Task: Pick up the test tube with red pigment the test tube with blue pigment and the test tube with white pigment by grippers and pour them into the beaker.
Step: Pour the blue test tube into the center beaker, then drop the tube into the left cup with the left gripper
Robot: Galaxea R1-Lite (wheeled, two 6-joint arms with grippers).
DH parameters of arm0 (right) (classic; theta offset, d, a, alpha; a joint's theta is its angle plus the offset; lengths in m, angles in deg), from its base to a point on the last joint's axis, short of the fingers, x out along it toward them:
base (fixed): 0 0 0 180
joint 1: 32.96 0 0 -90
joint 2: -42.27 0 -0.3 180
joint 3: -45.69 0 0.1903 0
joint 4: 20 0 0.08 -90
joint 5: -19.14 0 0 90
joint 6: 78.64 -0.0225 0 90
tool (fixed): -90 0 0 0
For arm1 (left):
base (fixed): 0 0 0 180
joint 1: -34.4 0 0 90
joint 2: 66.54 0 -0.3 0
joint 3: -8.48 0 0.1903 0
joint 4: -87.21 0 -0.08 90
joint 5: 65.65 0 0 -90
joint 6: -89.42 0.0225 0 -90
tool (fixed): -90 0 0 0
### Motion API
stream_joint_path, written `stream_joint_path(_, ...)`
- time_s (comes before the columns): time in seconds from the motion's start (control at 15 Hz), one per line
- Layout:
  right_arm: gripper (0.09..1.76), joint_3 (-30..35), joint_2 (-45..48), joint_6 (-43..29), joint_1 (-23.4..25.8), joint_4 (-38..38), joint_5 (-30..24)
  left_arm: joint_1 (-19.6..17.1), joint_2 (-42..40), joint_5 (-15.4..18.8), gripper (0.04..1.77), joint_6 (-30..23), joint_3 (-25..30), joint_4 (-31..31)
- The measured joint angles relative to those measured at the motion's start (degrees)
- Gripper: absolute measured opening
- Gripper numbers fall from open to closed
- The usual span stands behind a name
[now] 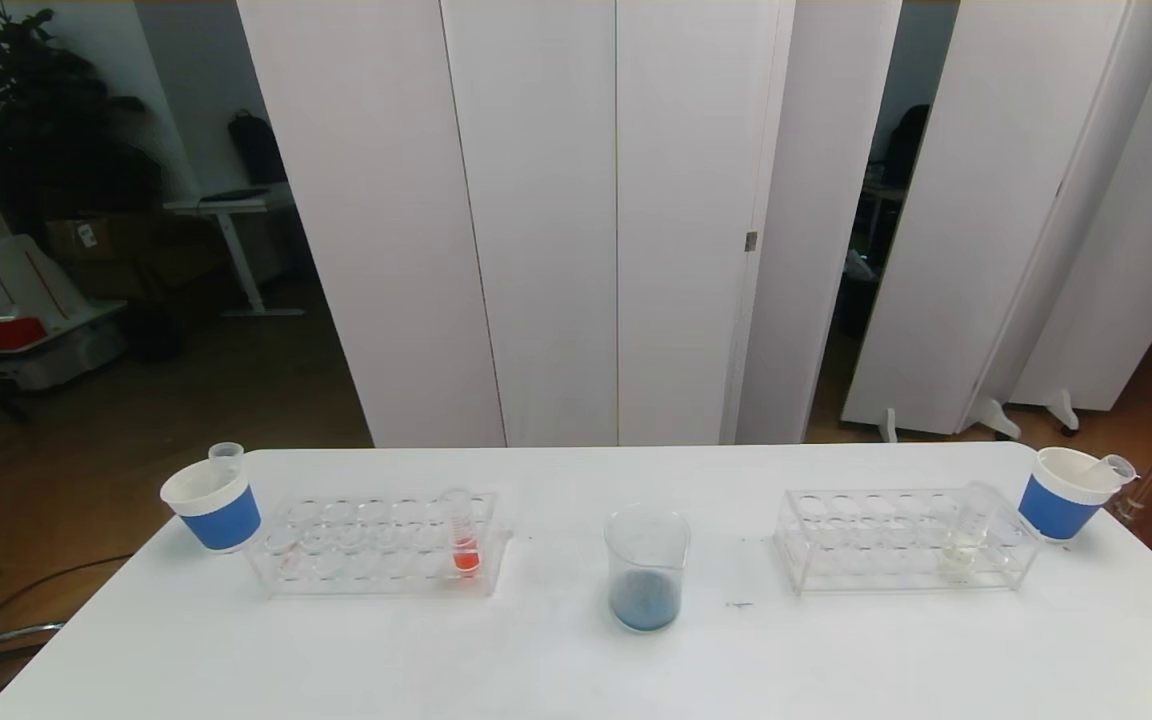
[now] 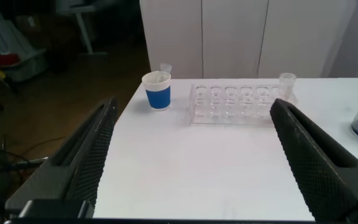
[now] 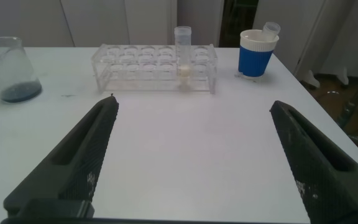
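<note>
The beaker (image 1: 646,570) stands mid-table with dark blue liquid at its bottom. The test tube with red pigment (image 1: 464,537) stands upright in the left clear rack (image 1: 376,545). The test tube with white pigment (image 1: 966,528) stands in the right rack (image 1: 901,540). The blue pigment is already in the beaker. My left gripper (image 2: 194,106) is open over bare table, short of the left rack (image 2: 232,102). My right gripper (image 3: 194,104) is open and empty, short of the white tube (image 3: 183,57). Neither arm shows in the head view.
A blue-banded paper cup (image 1: 213,505) with an empty clear tube (image 1: 226,455) stands at the table's left corner. A second cup (image 1: 1066,492) with an empty tube (image 1: 1116,467) stands at the right corner. White panels stand behind the table.
</note>
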Motion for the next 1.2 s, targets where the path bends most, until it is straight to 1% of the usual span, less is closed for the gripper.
stream_joint_path(0.07,1.75,0.0,0.0,0.0,0.0,0.0,0.0,0.2,-2.5,1.7,1.75,0.4,1.6,-0.2)
stream_joint_path(0.13,1.75,0.0,0.0,0.0,0.0,0.0,0.0,0.3,-4.2,2.3,1.75,0.6,2.9,-0.4)
stream_joint_path(0.33,1.75,0.0,0.0,0.0,0.0,0.0,0.0,0.4,-6.6,2.6,1.75,1.4,8.9,-1.5)
stream_joint_path(0.4,1.75,0.0,0.0,0.0,0.0,0.0,0.0,0.4,-6.9,2.6,1.75,1.3,11.5,-3.5)
stream_joint_path(0.53,1.75,0.0,0.0,0.0,0.0,0.0,0.0,0.5,-7.2,2.8,1.75,1.0,17.8,-11.6)
stream_joint_path(0.6,1.75,0.0,0.0,0.0,0.0,0.0,0.0,0.5,-7.3,3.6,1.75,0.8,20.7,-16.3)
stream_joint_path(0.67,1.75,0.0,0.0,0.0,0.0,0.0,0.0,0.5,-7.3,5.8,1.75,0.9,22.8,-18.7)
stream_joint_path(0.73,1.75,0.0,0.0,0.0,0.0,0.0,0.0,0.5,-7.3,7.0,1.75,1.0,24.0,-18.8)
stream_joint_path(0.87,1.75,0.0,0.0,0.0,0.0,0.0,0.0,0.5,-7.4,7.4,1.75,0.6,24.8,-17.5)
stream_joint_path(1.0,1.75,0.0,0.0,0.0,0.0,0.0,0.0,0.5,-7.4,8.2,1.75,-0.4,25.1,-13.6)
stream_joint_path(1.07,1.75,0.0,0.0,0.0,0.0,0.0,0.0,0.5,-7.4,8.1,1.75,-1.5,25.1,-12.9)
stream_joint_path(1.2,1.75,0.0,0.0,0.0,0.0,0.0,0.0,0.5,-7.4,8.0,1.75,-2.2,25.1,-13.3)
